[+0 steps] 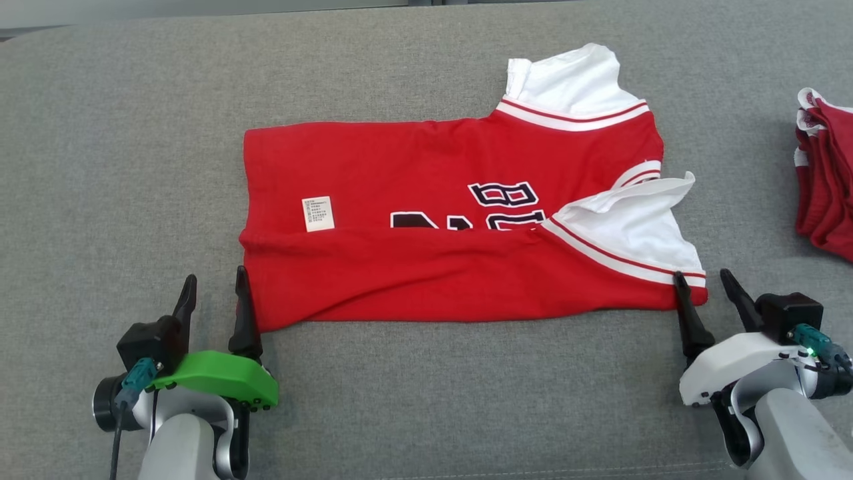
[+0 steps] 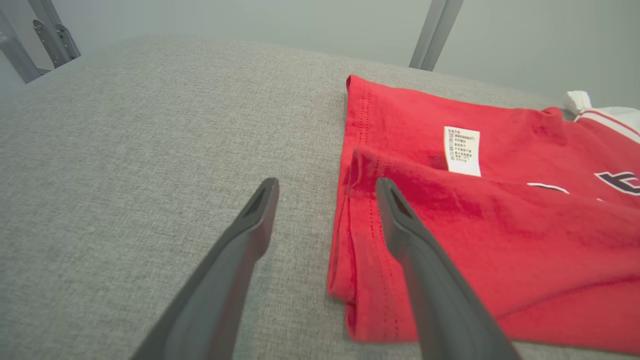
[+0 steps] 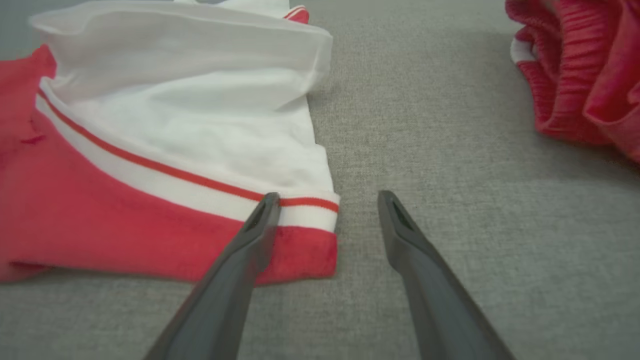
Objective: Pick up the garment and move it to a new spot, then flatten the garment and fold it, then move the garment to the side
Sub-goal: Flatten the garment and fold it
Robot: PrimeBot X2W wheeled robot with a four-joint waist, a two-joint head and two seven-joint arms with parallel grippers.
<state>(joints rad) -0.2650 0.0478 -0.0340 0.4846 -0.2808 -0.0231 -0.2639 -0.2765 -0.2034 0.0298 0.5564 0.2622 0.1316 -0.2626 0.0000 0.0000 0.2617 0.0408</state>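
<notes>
Grey woven cloth covers the work surface (image 1: pixel 426 400), and toward its near edge we have both arms in play: left gripper (image 1: pixel 216 275) with fingers spread wide, gripping nothing, sitting at the near-left corner of the garment (image 1: pixel 460 167), and right gripper (image 1: pixel 702 273) just as wide apart and empty at the near-right corner. The red jersey lies lengthways across the middle of the surface, flat. Its near long edge is turned up as a flap (image 1: pixel 433 287) that reaches the care label (image 1: pixel 318 213), so I'd call the move and the flattening done and the first fold laid. Left to do, by my reading: the far long side, the white far sleeve (image 1: pixel 573 83) poking toward the far edge, a crosswise fold, then the shift aside, perhaps toward the red pile (image 1: pixel 826 187) at the right edge
</notes>
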